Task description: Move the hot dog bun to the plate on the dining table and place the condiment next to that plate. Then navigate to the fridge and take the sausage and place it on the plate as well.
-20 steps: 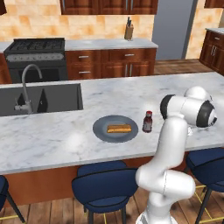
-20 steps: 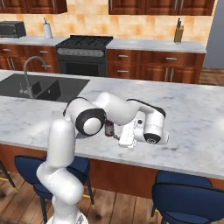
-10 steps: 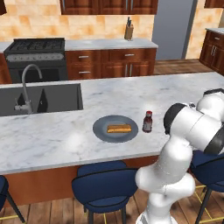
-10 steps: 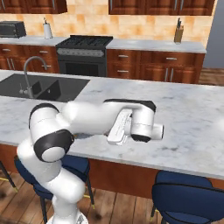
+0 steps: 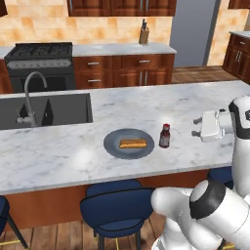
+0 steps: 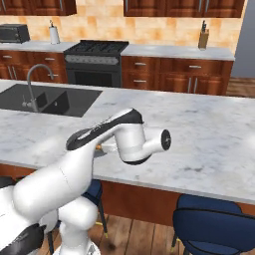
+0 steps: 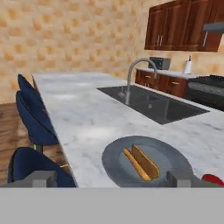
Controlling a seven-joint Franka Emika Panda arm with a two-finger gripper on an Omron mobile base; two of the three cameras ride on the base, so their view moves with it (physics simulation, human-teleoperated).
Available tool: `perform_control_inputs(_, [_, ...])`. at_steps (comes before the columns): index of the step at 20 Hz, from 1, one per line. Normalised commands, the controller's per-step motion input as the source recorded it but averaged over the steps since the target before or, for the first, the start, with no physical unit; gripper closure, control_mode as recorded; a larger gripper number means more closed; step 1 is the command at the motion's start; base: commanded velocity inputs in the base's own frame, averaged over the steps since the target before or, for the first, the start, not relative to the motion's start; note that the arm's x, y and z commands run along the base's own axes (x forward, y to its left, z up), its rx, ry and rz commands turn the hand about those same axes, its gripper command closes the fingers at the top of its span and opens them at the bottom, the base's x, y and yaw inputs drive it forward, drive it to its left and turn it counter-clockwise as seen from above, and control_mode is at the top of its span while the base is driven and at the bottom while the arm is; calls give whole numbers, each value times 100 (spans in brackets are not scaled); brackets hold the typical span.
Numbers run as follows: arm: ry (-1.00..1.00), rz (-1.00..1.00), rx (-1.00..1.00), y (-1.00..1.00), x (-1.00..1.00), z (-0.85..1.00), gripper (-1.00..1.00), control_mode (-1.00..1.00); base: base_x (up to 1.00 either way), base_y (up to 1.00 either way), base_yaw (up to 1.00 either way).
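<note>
Moved: since the earlier pictures the arm has drawn back and up towards its base, lifting the claw (image 5: 197, 127) off the condiment bottle (image 5: 165, 135) and back over the table's near right edge; plate and bottle lie as they did.
Claw: wide apart, gripping nothing; tips low in the hand view (image 7: 111, 179).
Hot dog bun (image 5: 133, 143): on the dark plate (image 5: 113, 146), ahead of the claw and below it.
Condiment: upright just beside the plate's rim, between plate and claw; its red edge (image 7: 214, 179) peeks by one tip.
Dining table (image 5: 68, 156): marble top under all three; sink (image 5: 44, 110) beyond the plate.
Remaining: sausage, by my judgement in the fridge (image 5: 193, 31), well behind and off to the side.
Handling: sausage probably light, smooth, a little slippery, slightly yielding; best taken across its narrow middle, gently.
</note>
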Motion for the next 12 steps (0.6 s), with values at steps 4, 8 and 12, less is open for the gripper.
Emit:
perform_control_inputs(4, [42, -51, -10, 21, -37, 7, -100, -100, 0, 0, 0])
perform_control_inputs(8, [40, -52, -7, 17, -44, 0, -100, -100, 0, 0, 0])
perform_control_inputs(12, [35, -54, -4, 12, -54, 0, -100, -100, 0, 0, 0])
